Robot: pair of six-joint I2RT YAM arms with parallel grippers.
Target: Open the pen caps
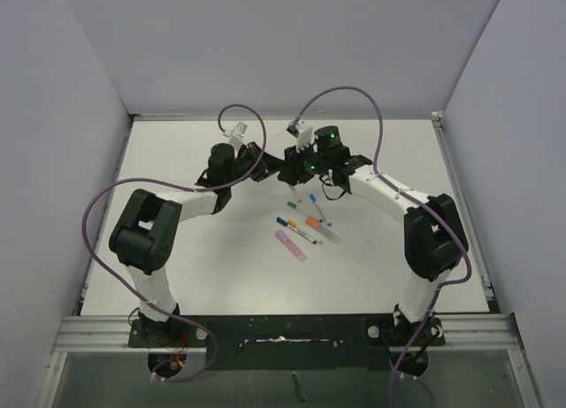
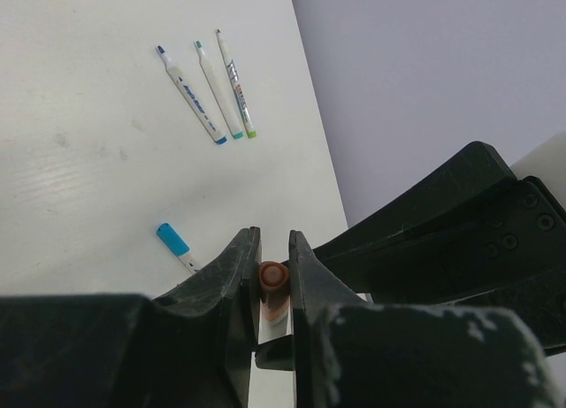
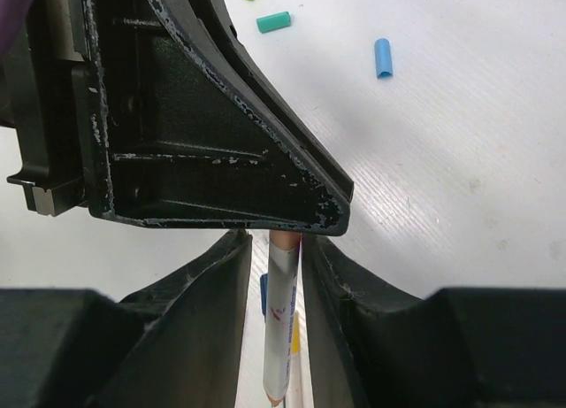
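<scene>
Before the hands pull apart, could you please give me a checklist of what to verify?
1. Left hand shut on the orange cap: ok.
2. Right hand gripping the pen body firmly: not yet; thin gaps show beside it.
3. Cap free of the pen: cannot tell; the joint is hidden.
4. Both hands above the table: ok.
5. Loose teal cap and blue cap away from the hands: ok.
</scene>
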